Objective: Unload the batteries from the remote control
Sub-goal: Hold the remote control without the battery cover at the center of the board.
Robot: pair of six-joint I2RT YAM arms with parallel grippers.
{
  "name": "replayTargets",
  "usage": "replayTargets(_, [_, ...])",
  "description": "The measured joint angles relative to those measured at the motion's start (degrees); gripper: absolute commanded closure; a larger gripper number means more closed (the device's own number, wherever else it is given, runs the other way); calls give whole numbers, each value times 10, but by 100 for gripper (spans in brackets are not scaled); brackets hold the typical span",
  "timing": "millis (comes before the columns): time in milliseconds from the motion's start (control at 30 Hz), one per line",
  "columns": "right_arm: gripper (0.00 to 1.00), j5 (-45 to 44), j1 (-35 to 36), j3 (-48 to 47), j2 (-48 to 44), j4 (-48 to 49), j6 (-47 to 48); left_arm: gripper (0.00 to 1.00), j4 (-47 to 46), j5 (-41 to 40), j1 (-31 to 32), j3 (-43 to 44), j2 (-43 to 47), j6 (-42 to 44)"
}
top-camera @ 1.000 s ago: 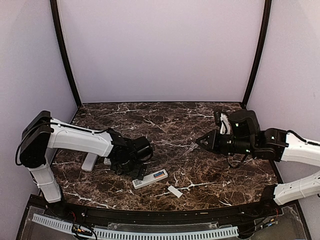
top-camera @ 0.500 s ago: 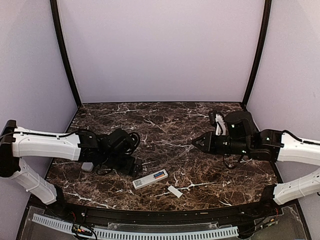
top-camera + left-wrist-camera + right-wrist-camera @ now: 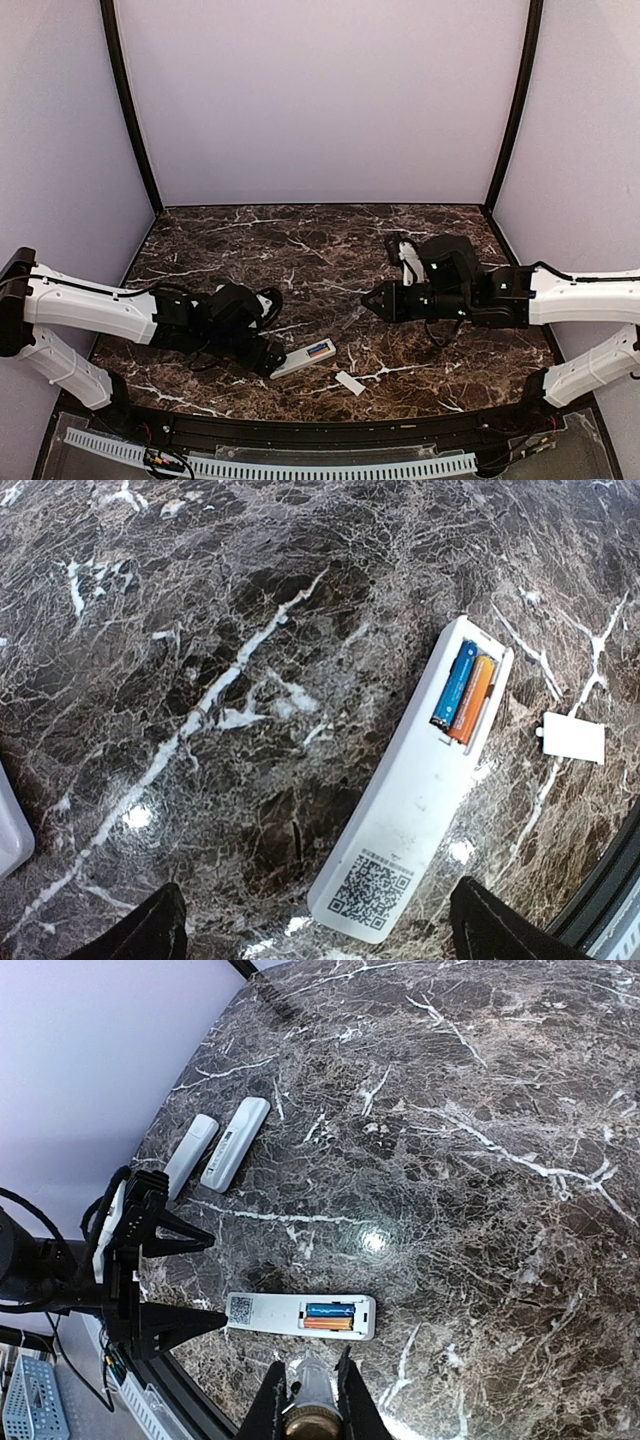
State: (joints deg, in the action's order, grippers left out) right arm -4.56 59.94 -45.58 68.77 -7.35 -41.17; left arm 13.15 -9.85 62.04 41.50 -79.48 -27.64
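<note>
Two batteries (image 3: pixel 463 692), blue beside orange, seated side by side in the open compartment at one end of a white remote (image 3: pixel 400 820). Remote flat on the dark marble table (image 3: pixel 200 630), back up, code label at the other end; in the overhead view, low and just left of centre. Small white cover (image 3: pixel 572 737) loose on the marble to its right, not touching. Left gripper (image 3: pixel 320 935) low by the label end, fingers spread wide, clamped on nothing. Right gripper (image 3: pixel 370 299) right of centre, well apart from the remote, tips closed on a slim clear tool. Two more remotes (image 3: pixel 236 1143) side by side at upper left of the right wrist view.
</note>
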Motion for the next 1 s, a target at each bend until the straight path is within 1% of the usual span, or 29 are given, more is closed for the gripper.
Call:
replayTargets(300, [100, -9, 0, 0, 34, 10, 4, 13, -15, 16, 11, -16, -1, 2])
replayTargets(433, [100, -15, 0, -1, 44, 11, 4, 16, -23, 24, 23, -16, -16, 9])
replayTargets(700, [100, -26, 0, -6, 62, 14, 4, 27, -19, 19, 38, -2, -76, 22])
replayTargets(733, [100, -28, 0, -9, 66, 14, 4, 30, -18, 17, 41, 1, -80, 23])
replayTargets(1000, [100, -30, 0, -25, 94, 14, 11, 40, -7, -1, 56, 21, -98, 35])
